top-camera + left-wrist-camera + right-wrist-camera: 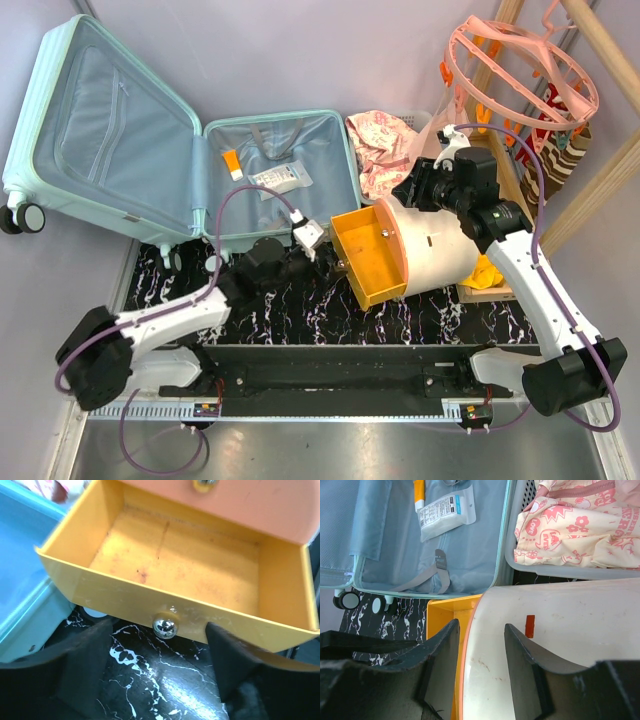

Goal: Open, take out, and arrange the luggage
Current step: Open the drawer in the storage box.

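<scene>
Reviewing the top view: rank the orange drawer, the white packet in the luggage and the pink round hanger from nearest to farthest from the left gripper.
1. The orange drawer, immediately right of the left gripper, its knob facing the open fingers.
2. The white packet, up and left, lying in the open luggage.
3. The pink round hanger, far off in the top right corner.

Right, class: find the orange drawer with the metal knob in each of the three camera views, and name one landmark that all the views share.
Top external: the orange drawer sits near the centre, pulled out of the cream cylinder.
Left wrist: the drawer fills the upper picture, with its knob facing the camera.
Right wrist: only a corner of the drawer shows, lower centre-left.
Shared landmark: the black marbled tabletop.
</scene>
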Motion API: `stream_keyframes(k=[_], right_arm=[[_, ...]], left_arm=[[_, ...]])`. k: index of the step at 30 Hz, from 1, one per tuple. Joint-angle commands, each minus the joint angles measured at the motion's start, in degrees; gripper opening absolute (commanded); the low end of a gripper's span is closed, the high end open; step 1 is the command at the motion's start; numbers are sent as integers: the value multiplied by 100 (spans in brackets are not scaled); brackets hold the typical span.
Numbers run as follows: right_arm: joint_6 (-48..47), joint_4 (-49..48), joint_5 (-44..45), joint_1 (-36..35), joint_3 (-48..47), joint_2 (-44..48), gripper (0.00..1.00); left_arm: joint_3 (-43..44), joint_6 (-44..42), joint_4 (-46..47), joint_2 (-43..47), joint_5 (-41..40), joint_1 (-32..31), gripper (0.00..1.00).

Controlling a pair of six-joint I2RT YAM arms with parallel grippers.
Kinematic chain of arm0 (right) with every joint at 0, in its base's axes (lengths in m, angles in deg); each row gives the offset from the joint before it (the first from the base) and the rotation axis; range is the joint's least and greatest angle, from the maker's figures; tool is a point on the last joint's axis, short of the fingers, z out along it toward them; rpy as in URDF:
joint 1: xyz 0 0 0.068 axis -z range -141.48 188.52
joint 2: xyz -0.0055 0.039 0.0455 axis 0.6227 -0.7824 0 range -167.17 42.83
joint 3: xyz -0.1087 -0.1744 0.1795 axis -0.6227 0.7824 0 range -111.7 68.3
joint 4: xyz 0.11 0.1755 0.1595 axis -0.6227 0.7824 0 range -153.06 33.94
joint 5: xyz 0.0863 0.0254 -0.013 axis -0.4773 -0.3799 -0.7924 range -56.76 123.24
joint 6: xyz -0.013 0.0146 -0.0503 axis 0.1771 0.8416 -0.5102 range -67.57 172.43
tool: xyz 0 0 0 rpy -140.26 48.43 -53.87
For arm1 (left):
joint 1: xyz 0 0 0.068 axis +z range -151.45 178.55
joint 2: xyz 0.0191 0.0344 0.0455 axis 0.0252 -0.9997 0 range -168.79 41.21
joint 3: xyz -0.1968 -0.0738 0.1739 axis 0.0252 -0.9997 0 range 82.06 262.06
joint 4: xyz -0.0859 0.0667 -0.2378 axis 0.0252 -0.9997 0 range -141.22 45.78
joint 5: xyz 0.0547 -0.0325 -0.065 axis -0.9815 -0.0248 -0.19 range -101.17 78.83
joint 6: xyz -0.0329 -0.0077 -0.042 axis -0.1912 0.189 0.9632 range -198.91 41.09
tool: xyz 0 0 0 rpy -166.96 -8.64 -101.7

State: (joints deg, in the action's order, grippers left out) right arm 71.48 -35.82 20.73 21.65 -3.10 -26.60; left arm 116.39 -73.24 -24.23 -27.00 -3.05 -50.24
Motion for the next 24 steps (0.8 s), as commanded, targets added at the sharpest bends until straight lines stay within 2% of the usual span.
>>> stream_keyframes(k=[1,4,7,8,11,19,24], right_arm=[[-59,-158,135,-10,-15,131,51],[-50,-149,126,-10,-15,149,51],[-42,-123,-5,-19,-41,219,52],[-50,-132,-58,-10,-67,263,52],[-42,-71,-111,-10,-146,430,52],[-305,202,-6,-10,-586,334,55],[-709,141,117,-10,-780,96,55]], left_arm=[[-93,-294,50,720,-311,-7,92],[-67,-400,-486,1115,-626,-7,94],[-67,-435,-882,1633,-1329,2,99],[-75,-409,-987,1792,-1774,2,99],[56,-243,-1137,2171,-2357,133,99],[1320,259,-1735,1425,-2175,1335,99],[1963,390,-1718,441,-1533,2320,99]])
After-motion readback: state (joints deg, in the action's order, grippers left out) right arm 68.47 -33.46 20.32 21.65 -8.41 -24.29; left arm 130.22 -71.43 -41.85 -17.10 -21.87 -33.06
